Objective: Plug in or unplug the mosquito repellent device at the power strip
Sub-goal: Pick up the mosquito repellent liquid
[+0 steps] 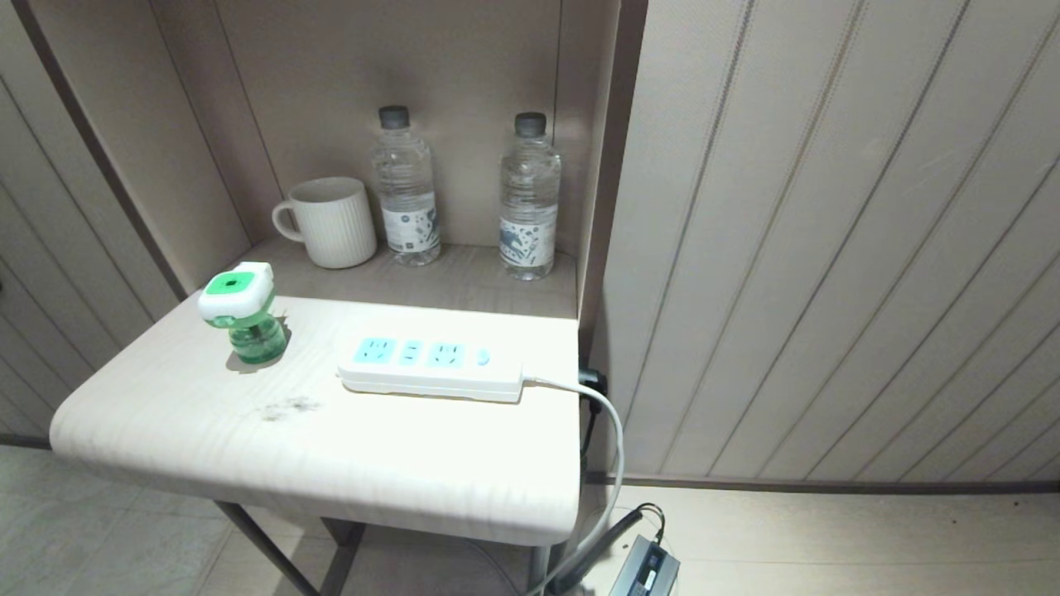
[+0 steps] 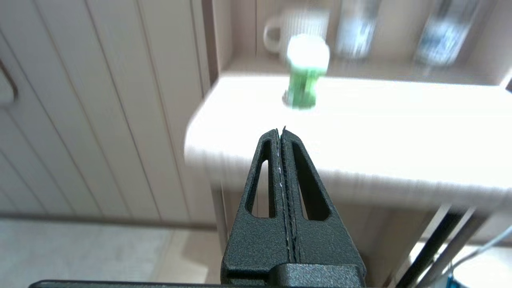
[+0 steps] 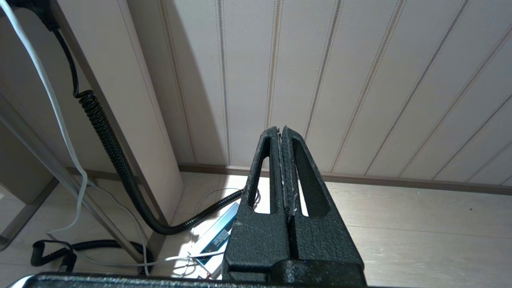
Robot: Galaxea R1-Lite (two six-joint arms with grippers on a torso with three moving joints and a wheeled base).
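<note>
- Standing upright and unplugged: mosquito repellent device (image 1: 241,314), near the counter's (image 1: 331,463) left rounded edge, white-and-green head up, green bottle down.
- Lying flat just beside it toward the right: power strip (image 1: 431,367), sockets facing up and all bare, apart from the device, so plugging in looking like the step ahead.
- Trailing off the counter's right edge: white cord (image 1: 609,430), dropping toward the floor, out of the path between device and strip.
- Sitting back in the recess, well clear of the work: mug (image 1: 330,222) and two water bottles (image 1: 405,194).
- Hovering in front of and below the counter's front edge, pointing at the device: left gripper (image 2: 280,130), fingers (image 2: 294,160) pressed together, holding nothing; needing to open before any grasp.
- Leaving open room above the counter in front of the device; wall panel close on the left.
- Hanging low by the wall, fingers closed and empty: right gripper (image 3: 280,129).
</note>
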